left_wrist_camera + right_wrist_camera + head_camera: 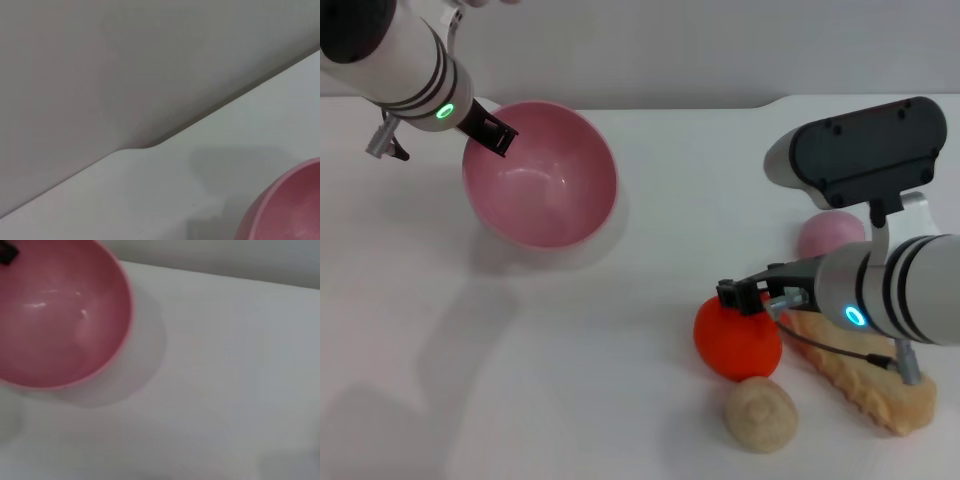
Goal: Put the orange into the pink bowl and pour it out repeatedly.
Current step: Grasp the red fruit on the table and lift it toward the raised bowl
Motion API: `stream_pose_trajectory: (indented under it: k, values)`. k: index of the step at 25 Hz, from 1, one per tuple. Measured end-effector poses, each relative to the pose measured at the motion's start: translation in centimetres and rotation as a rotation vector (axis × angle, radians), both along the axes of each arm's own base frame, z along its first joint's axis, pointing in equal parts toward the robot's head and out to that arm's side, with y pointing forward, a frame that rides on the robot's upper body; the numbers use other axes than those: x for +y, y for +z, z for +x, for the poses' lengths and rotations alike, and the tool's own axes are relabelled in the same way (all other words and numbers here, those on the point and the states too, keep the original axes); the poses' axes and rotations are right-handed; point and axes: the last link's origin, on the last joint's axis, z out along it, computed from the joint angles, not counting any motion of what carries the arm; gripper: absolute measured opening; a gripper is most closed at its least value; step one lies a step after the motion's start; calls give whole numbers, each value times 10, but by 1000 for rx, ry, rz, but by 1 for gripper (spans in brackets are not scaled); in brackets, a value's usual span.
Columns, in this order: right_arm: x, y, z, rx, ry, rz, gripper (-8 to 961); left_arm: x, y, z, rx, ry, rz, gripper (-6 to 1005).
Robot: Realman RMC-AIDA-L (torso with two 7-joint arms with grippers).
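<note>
The pink bowl (pixel 540 185) is at the back left, tipped with its opening facing the front; it holds nothing. My left gripper (pixel 492 132) is shut on its far-left rim. The bowl also fills a corner of the left wrist view (pixel 292 210) and shows in the right wrist view (pixel 55 315). The orange (pixel 735 345) lies on the table at the front right. My right gripper (pixel 760 298) hangs just over the orange's top, fingers apart and not closed on it.
A pale pink ball (pixel 830 238) sits behind the right gripper. A beige lump (pixel 760 413) touches the front of the orange. A ridged beige piece (pixel 865 385) lies under the right arm. The table's back edge (pixel 150 145) runs behind the bowl.
</note>
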Motion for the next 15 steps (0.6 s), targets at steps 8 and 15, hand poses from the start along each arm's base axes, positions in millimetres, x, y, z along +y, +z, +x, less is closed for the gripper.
stream_pose_trajectory:
  k: [8,15]
  values:
    - [-4,-6,3,4,-30,-12,591,0,0,1,0,-3,-2,45]
    - [-4,-8,9,-2,-68,-7,592,0,-1,1,8,-9,-10,45]
